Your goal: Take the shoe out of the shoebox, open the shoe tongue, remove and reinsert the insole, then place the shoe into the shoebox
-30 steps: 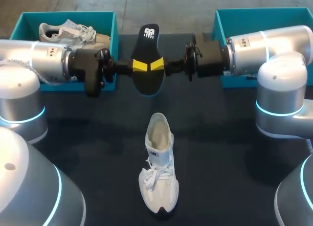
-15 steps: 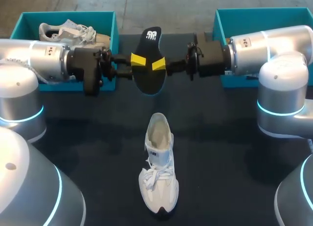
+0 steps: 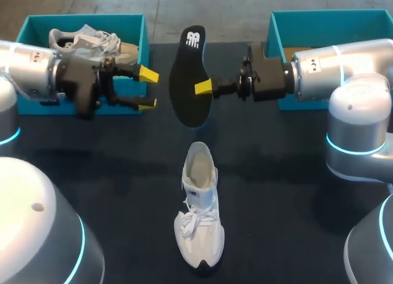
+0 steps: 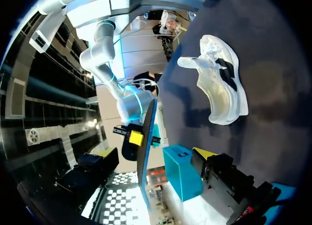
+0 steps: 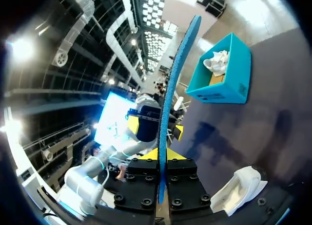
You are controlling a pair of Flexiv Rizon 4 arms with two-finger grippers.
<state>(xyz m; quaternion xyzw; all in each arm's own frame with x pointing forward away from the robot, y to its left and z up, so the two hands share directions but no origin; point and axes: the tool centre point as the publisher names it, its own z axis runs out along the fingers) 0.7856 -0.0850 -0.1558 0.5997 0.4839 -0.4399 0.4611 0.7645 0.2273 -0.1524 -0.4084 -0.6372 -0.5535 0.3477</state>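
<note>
Left gripper: fingers spread wide, nothing between the yellow tips. It hangs above the table just in front of the teal shoebox on my left, apart from the insole.

Right gripper: clamped on the black foam insole at the middle of its long edge. My right wrist view shows one yellow tip pressed to each face of the sheet.

Black foam insole: held in the air between my two grippers, above the table. Black upper face with a white mark at its far end; blue underside, seen edge-on from both wrists. Tilted, the marked end towards the far edge of the table.

White lace-up trainer: upright on its sole on the black-covered table, near the middle, well apart from both boxes. Toe towards me, heel and open mouth towards the insole. Laces loose.

Teal shoebox on my left: open, at the far left of the table. It holds a grey-and-white trainer.

Teal shoebox on my right: open, at the far right of the table, partly behind my right arm. I cannot tell its contents.
</note>
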